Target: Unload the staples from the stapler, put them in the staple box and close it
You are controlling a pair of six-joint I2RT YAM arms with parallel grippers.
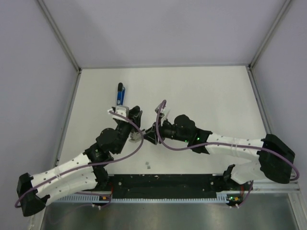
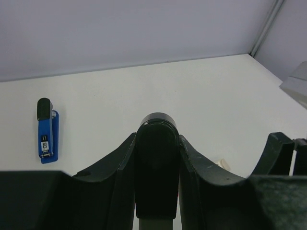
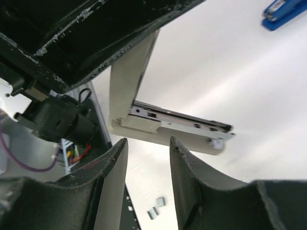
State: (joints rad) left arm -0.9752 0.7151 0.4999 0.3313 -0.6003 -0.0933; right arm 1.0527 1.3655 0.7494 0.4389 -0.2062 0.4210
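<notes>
A blue stapler (image 1: 121,94) with a black end lies closed on the white table, apart from both arms; it also shows as the blue stapler (image 2: 47,136) at the left of the left wrist view and as the blue stapler (image 3: 283,13) at the top right of the right wrist view. My left gripper (image 2: 157,139) is shut on the black-capped lid (image 2: 157,167) of a second, cream stapler (image 3: 168,127). That stapler hangs hinged open with its silver rail bared. My right gripper (image 3: 148,143) is open just under its base, with nothing between its fingers.
A few small grey staple blocks (image 3: 157,207) lie on the table near the front, and show as staple blocks (image 1: 148,166) in the top view. The black cable track (image 1: 163,184) runs along the near edge. Grey walls (image 1: 163,28) close in the table.
</notes>
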